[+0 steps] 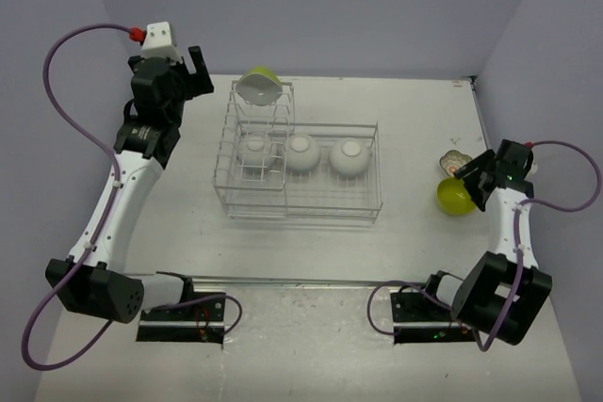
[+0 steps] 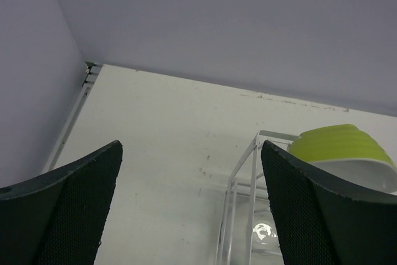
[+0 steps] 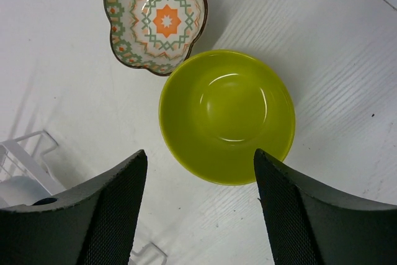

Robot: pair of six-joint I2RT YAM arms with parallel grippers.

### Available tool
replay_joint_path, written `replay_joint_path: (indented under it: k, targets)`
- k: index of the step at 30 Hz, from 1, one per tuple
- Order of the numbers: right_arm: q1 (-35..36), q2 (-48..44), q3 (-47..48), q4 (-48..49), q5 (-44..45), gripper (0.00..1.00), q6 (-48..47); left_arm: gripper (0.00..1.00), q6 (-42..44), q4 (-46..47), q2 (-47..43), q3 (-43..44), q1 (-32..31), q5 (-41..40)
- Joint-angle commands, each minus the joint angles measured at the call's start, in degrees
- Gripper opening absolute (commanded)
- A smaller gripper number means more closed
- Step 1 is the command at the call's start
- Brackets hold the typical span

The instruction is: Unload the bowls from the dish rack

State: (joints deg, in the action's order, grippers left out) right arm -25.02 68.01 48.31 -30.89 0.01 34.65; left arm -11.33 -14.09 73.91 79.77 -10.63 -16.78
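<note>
The white wire dish rack [image 1: 301, 217] stands mid-table. Three white bowls [image 1: 301, 152] sit in its low basket, and a lime-yellow bowl [image 1: 258, 87] with a white inside rests tilted on top of the taller section. To the right of the rack, a lime-yellow bowl [image 3: 226, 116] stands upright on the table beside a patterned bowl [image 3: 156, 18]. My right gripper [image 3: 200, 153] hovers open just above the lime bowl's near rim, holding nothing. My left gripper [image 2: 191, 147] is open and empty, raised to the left of the rack's tall end; the tilted lime bowl [image 2: 341, 147] shows past its right finger.
A corner of the rack [image 3: 25, 153] shows at the left edge of the right wrist view. Grey walls close the table at the back and on both sides. The arm bases [image 1: 179, 303] sit at the near edge.
</note>
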Motion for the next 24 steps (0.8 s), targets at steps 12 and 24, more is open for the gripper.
replay_joint_path:
  k: [12,24]
  targets:
    - [7.17,-5.34,11.18,-4.17,1.66,0.75,-2.66,0.87,-5.19,0.62,-7.54,-6.35,0.35,5.69]
    - [15.08,-8.59,11.8,-1.89,-3.07,0.76,-5.39,0.79,-13.08,6.0,-13.97,-10.59,1.32,23.2]
